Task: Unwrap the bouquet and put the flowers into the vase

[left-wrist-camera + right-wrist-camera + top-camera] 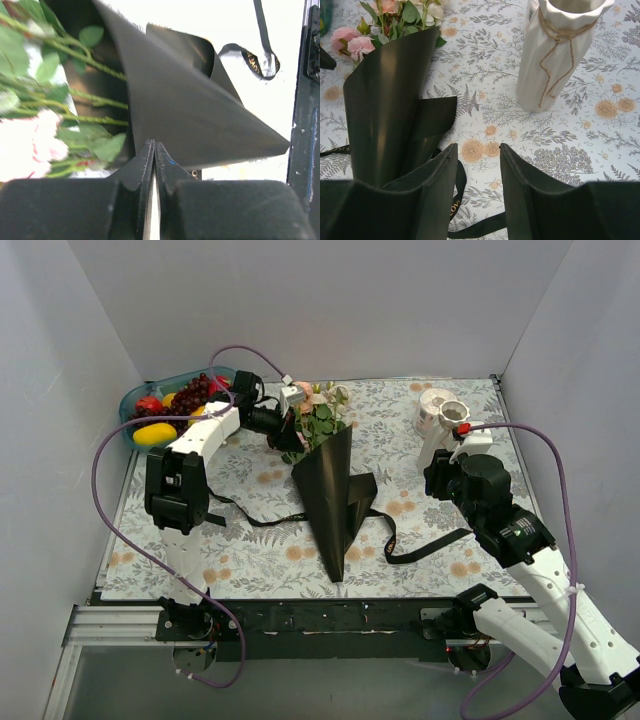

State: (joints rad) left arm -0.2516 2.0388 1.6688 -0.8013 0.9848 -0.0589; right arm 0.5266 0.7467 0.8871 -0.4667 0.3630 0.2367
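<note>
The bouquet lies mid-table with its black paper cone (pixel 335 500) pointing at me, untied and loosened. Pink and cream flowers (pixel 318 412) with green leaves stick out of its far mouth. My left gripper (pixel 291 432) is shut at the mouth's left edge, its tips (pixel 154 146) meeting on the paper rim (pixel 200 115), stems and a pink rose (pixel 25 150) just left of them. The white vase (pixel 445 435) stands upright at the back right, twine round its neck (pixel 555 55). My right gripper (pixel 478 146) hovers open over the cloth between cone (pixel 385 105) and vase, holding nothing.
The loose black ribbon (pixel 430 545) trails over the floral cloth on both sides of the cone. A teal fruit bowl (pixel 135 405) with grapes and yellow and red fruit sits at the back left. A second white round object (pixel 432 398) stands behind the vase. Grey walls close in three sides.
</note>
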